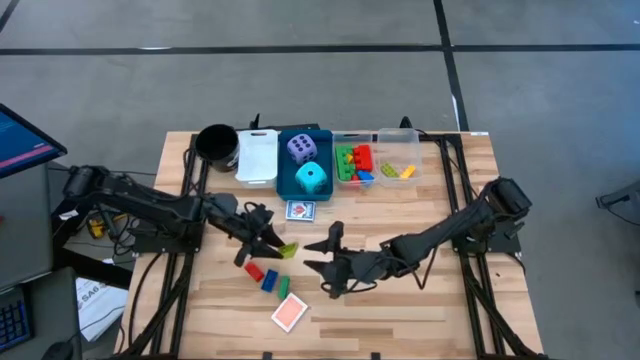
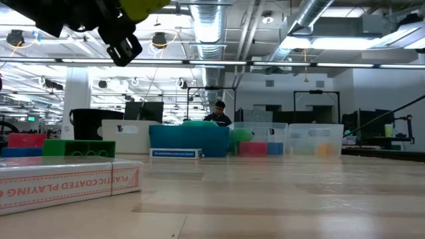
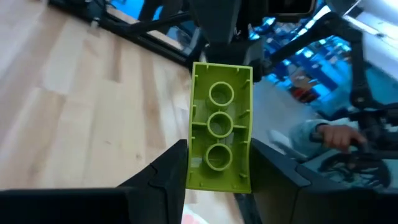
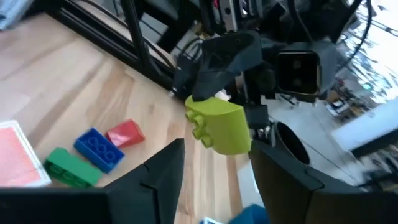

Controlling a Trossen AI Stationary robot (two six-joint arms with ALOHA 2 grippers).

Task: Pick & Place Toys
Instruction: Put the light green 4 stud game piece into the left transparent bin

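The left gripper [image 1: 274,243] hangs above the wooden table [image 1: 440,310], its fingers squeezed on a small yellow-green plastic brick [image 3: 220,135] (hollow side facing its camera). Below lie a red brick [image 1: 254,270], blue brick [image 1: 269,279] and green brick [image 1: 282,287]. The right gripper [image 1: 327,258] waits nearby, fingers spread apart.

The wooden surface [image 1: 420,300] carries all items. Landmark: the blue bin [image 1: 305,185] at the far edge. Touching its left side stands the white bin [image 1: 257,157], with the black cup [image 1: 216,143] beyond that. On its right stand two clear bins [image 1: 377,160]. Just in front of it lies a blue-faced card box [image 1: 300,211]. Farther toward the near edge lie a red brick [image 1: 254,270], a blue brick [image 1: 269,279], a green brick [image 1: 282,286] and a red-backed card pack [image 1: 289,313].
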